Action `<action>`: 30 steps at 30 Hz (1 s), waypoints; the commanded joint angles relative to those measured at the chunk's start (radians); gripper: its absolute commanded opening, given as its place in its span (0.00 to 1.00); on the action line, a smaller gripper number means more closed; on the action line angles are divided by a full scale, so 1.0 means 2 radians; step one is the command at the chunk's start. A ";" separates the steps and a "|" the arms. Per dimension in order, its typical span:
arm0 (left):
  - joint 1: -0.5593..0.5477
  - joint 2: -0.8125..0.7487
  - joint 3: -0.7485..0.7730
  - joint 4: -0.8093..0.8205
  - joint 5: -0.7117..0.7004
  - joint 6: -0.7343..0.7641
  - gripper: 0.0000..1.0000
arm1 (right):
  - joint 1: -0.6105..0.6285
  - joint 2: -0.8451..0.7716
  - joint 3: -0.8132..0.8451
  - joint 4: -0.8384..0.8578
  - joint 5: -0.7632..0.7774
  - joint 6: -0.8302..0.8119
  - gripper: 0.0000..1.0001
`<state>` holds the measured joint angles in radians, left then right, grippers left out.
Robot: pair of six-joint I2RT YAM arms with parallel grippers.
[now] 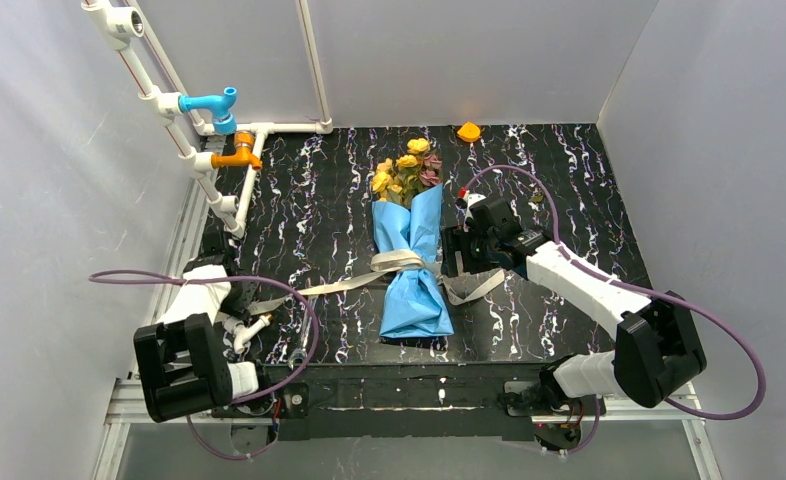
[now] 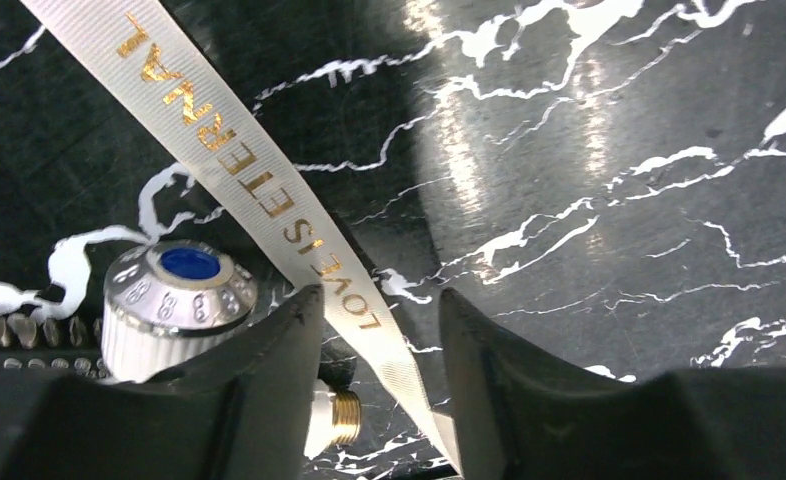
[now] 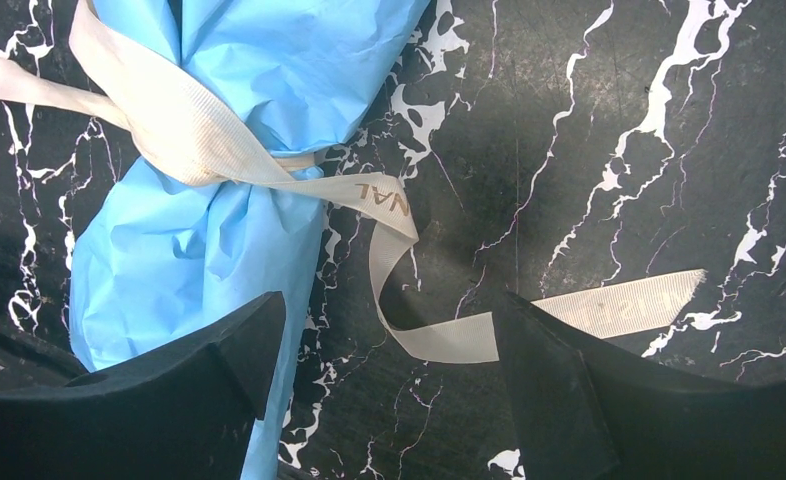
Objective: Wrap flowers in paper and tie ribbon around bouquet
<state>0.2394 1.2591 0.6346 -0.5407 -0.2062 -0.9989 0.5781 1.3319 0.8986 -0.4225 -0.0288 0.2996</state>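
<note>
The bouquet [image 1: 412,262] lies lengthwise at the table's middle. Its yellow and pink flowers [image 1: 407,166] stick out of the far end of the light blue paper [image 3: 219,250]. The beige ribbon [image 1: 397,262] is wound round its waist. One long tail [image 2: 224,150], printed in gold letters, runs left and lies loose between the fingers of my closing left gripper [image 2: 379,300]. My right gripper [image 3: 389,310] hovers open just right of the bouquet. The short right tail [image 3: 439,340] curls between its fingers and passes under the right one, unpinched.
White pipework with a blue valve [image 1: 214,103] and an orange valve [image 1: 237,156] runs along the back left. A small orange object [image 1: 468,131] sits at the back wall. A silver knob with a blue cap [image 2: 179,295] and a brass fitting [image 2: 341,418] lie beside my left fingers.
</note>
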 commanded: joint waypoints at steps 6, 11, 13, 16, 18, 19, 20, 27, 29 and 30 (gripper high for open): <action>0.002 0.019 -0.029 0.048 0.026 -0.007 0.00 | 0.002 -0.012 0.000 0.010 0.007 -0.004 0.85; 0.002 -0.021 -0.031 0.039 0.028 0.003 0.00 | 0.001 -0.010 0.006 0.009 0.008 -0.003 0.85; 0.002 -0.049 -0.027 0.026 0.023 0.010 0.00 | 0.002 -0.011 0.012 0.009 0.011 0.000 0.85; -0.002 -0.096 -0.014 0.009 0.028 0.032 0.00 | 0.002 -0.015 0.020 0.013 0.012 0.003 0.85; -0.012 -0.131 0.000 -0.006 0.030 0.045 0.00 | 0.002 -0.018 0.023 0.017 0.011 0.006 0.85; -0.019 -0.146 0.010 -0.013 0.029 0.051 0.00 | 0.001 -0.018 0.024 0.019 0.011 0.008 0.85; -0.028 -0.164 0.021 -0.023 0.029 0.056 0.00 | 0.001 -0.019 0.026 0.020 0.022 0.010 0.85; -0.186 -0.204 0.097 -0.065 -0.014 0.049 0.00 | 0.001 -0.036 0.030 0.036 0.059 0.027 0.85; -0.236 -0.194 0.122 -0.066 -0.011 0.042 0.00 | 0.001 -0.043 0.032 0.043 0.068 0.026 0.85; -0.260 -0.187 0.136 -0.068 -0.010 0.038 0.00 | 0.002 -0.046 0.034 0.044 0.071 0.026 0.85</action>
<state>-0.1280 0.8566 0.8162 -0.6060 -0.1886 -0.9020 0.5781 1.2900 0.9104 -0.3908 0.0513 0.3367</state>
